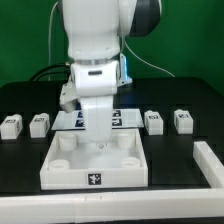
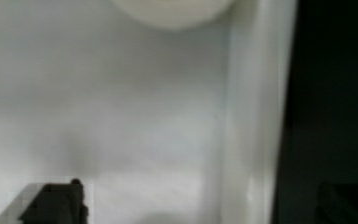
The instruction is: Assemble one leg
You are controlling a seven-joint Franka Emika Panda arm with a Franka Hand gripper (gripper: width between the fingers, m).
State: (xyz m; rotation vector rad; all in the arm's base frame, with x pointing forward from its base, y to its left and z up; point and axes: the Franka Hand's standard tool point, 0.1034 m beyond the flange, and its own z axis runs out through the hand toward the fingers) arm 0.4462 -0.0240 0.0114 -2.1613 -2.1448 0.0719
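Observation:
The large white square panel (image 1: 95, 165) with round corner sockets lies at the front middle of the black table. My gripper (image 1: 100, 142) hangs right over the panel's far part, open and empty. In the wrist view the gripper (image 2: 197, 196) shows two dark fingertips (image 2: 53, 203) set wide apart, with the panel's surface (image 2: 140, 110), its raised white edge and black table between them and one round socket (image 2: 172, 10) ahead. Small white tagged legs stand in a row behind the panel: two on the exterior view's left (image 1: 10, 125) (image 1: 38, 123) and two on its right (image 1: 153, 121) (image 1: 182, 120).
The marker board (image 1: 68, 120) lies behind the panel, partly hidden by the arm. A white L-shaped wall (image 1: 207, 165) runs along the exterior view's right and front edge. The panel's edge meets black table (image 2: 336, 100) in the wrist view.

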